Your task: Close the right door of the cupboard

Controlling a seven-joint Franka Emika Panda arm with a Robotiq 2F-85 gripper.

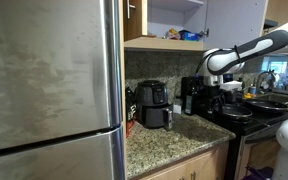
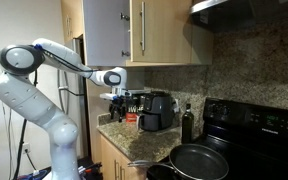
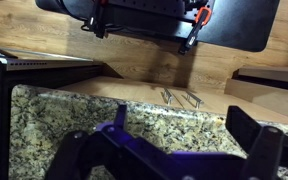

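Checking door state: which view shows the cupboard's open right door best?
An exterior view: the right door stands open, pale inner face broad. Elsewhere, an exterior view catches just its lower part; the wrist view misses it.

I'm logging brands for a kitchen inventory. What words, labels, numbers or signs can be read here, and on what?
None can be read.
Any label on the dark glass bottle: too small.
Print on the colourful packets in the light-wood cupboard: too blurred.
The black air fryer: no legible marking.
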